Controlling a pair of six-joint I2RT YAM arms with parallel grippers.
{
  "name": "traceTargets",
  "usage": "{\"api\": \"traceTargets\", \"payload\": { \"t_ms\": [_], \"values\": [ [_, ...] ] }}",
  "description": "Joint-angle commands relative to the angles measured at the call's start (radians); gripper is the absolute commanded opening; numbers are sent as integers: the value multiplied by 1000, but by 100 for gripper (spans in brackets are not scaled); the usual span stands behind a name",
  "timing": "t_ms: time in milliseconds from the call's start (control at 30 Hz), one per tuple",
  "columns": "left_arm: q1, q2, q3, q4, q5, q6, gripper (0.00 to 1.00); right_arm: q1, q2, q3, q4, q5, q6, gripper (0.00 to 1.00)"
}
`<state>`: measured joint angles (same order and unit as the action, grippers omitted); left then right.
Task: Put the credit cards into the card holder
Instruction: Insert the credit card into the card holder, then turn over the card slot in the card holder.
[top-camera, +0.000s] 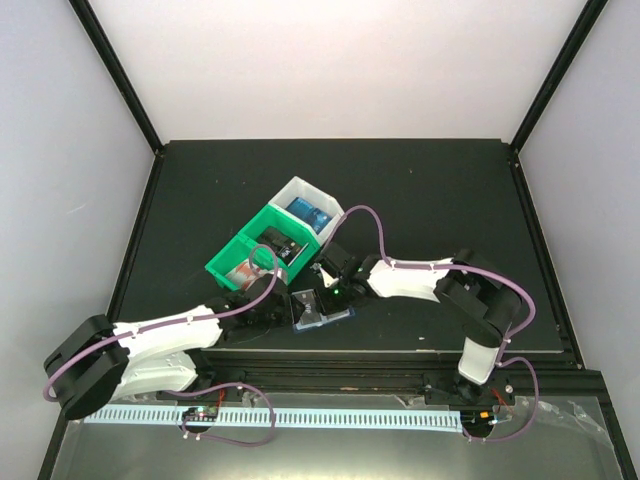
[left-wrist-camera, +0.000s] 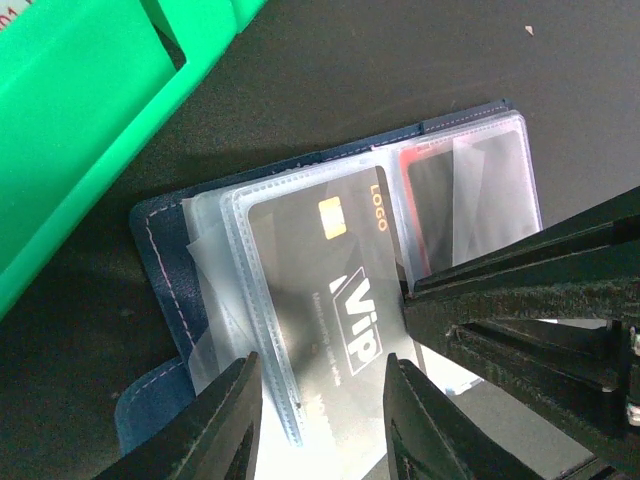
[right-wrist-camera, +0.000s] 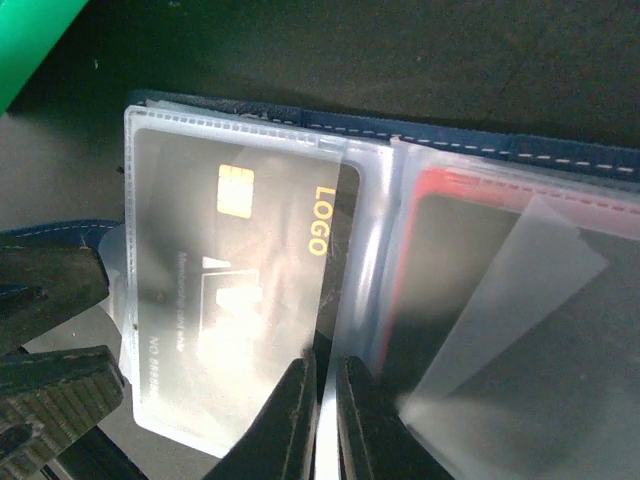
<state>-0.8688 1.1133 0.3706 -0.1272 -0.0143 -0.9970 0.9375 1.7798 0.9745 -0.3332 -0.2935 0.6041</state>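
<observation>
The card holder (top-camera: 322, 312) lies open on the black table, its navy cover (left-wrist-camera: 160, 260) under clear sleeves. A black VIP card (left-wrist-camera: 320, 270) sits in the left sleeve, with its long edge beside the fold sticking out. A red-edged card (left-wrist-camera: 470, 200) is in the right sleeve. My left gripper (left-wrist-camera: 322, 420) is open, one finger on either side of the black card's near end. My right gripper (right-wrist-camera: 327, 385) is almost shut, with a thin bright slit between its tips. It stands at the black card's (right-wrist-camera: 220, 290) long edge beside the fold. Whether it pinches a sleeve is unclear.
A green bin (top-camera: 250, 255) with red-and-white and black cards stands just beyond the holder, next to my left gripper (top-camera: 284, 300). A white bin (top-camera: 310, 212) with blue cards adjoins it at the back. The green bin's wall (left-wrist-camera: 90, 120) fills the upper left of the left wrist view.
</observation>
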Motion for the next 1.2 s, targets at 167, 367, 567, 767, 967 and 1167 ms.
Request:
{"api": "traceTargets", "payload": {
  "t_ms": [167,367,567,767,967,1167],
  "values": [
    [15,21,9,25,27,8,36,11,50,16,-49,49,9,4],
    [19,27,1,55,51,6,34,11,65,11,-54,67,19,1],
    [19,10,-7,66,50,12,29,11,69,8,-51,71,25,1],
    [19,11,-10,71,60,14,29,10,70,8,-47,70,27,1],
    [19,15,-5,4,23,-9,37,10,73,9,-48,73,33,1],
    [19,32,-7,51,54,-6,30,10,75,9,-45,71,34,1]
  ]
}}
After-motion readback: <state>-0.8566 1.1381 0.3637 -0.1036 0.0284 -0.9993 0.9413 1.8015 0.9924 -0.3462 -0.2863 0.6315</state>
